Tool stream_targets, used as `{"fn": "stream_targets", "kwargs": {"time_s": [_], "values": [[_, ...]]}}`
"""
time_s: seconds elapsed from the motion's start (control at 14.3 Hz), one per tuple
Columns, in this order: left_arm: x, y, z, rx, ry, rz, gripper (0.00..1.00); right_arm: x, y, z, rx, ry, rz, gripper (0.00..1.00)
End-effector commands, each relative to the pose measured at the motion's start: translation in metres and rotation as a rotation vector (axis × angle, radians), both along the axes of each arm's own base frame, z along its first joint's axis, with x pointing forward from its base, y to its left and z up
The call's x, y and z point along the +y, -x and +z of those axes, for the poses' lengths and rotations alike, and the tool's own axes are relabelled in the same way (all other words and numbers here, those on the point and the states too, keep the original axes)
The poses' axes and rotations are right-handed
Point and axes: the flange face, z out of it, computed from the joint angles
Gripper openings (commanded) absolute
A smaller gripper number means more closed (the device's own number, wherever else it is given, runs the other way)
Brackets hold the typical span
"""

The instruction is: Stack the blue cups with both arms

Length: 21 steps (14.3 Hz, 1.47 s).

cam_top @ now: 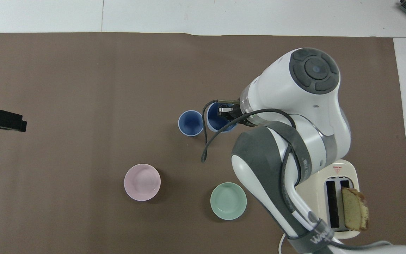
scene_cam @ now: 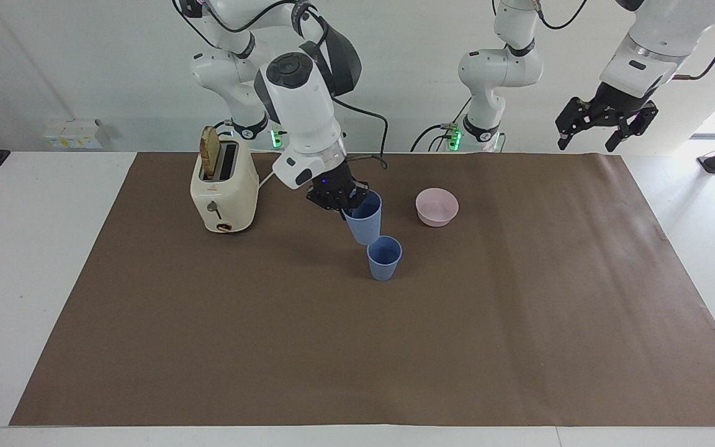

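Two blue cups, both empty: one (scene_cam: 384,257) on mat, other (scene_cam: 364,218) gripped by right gripper (scene_cam: 340,200) jaws; left gripper (scene_cam: 606,121) jaws wide.

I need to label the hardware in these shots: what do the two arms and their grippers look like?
Both arms are glossy white jointed tubes with dark grey round joint caps and silver wrist bands. The right arm wears a grey strap and loose black cables. Both the right gripper and left gripper are black.

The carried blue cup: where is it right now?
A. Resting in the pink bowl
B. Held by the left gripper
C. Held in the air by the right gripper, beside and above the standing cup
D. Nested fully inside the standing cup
C: the right gripper grips the carried blue cup at its rim, raised and tilted, just beside the standing cup, not yet inside it.
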Motion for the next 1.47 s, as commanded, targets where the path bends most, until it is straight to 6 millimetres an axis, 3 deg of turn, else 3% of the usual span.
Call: {"fn": "stream_targets", "kwargs": {"time_s": [0.0,0.49,0.7,1.05,1.4], "values": [[0.003,0.006,0.001,-0.005,0.006,0.008,1.0,0.015,-0.007,-0.014,-0.005,-0.029,-0.012,0.0],[0.003,0.006,0.001,-0.006,0.006,0.008,1.0,0.037,-0.013,-0.049,-0.024,-0.04,-0.004,0.0],[0.002,0.006,0.001,-0.005,0.006,0.007,1.0,0.039,-0.017,-0.066,-0.012,-0.027,-0.003,0.0],[0.002,0.006,0.001,-0.005,0.006,0.007,1.0,0.041,-0.013,-0.073,0.006,-0.022,0.004,0.0],[0.003,0.006,0.001,-0.005,0.006,0.008,1.0,0.039,-0.008,-0.094,0.036,-0.004,0.002,0.0]]}}
